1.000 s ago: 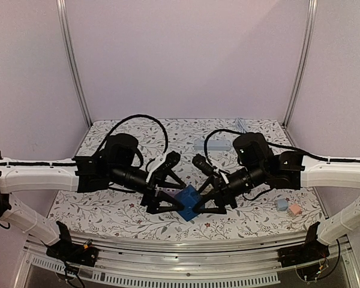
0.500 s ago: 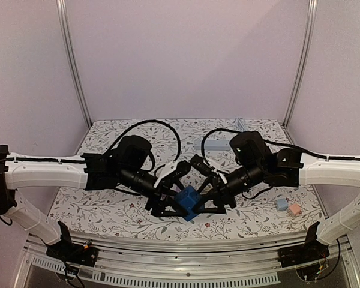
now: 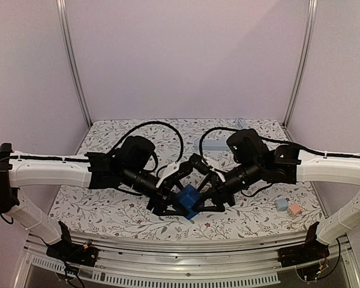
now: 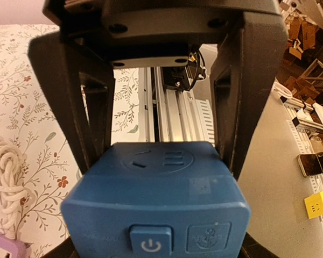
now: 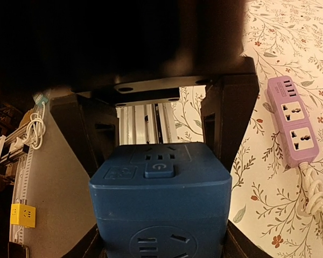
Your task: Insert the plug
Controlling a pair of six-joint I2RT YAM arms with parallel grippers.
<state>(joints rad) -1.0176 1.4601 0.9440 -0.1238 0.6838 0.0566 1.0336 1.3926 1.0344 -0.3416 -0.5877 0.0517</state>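
Top external view gives you both arms meeting over the middle of the table [image 3: 108, 210], toward its near edge, with the blue socket cube [image 3: 188, 199] between them. Your right pincer [image 3: 206, 200] is clamped on the cube — in the right wrist view its fingers [image 5: 226, 123] press both sides. Your left pincer [image 3: 171, 203] grips it from the opposite side, fingers [image 4: 91, 113] against its flanks, the power button facing that wrist camera. A purple power strip [image 5: 293, 121] lies on the table nearby — its white cord [image 5: 312, 199] attached.
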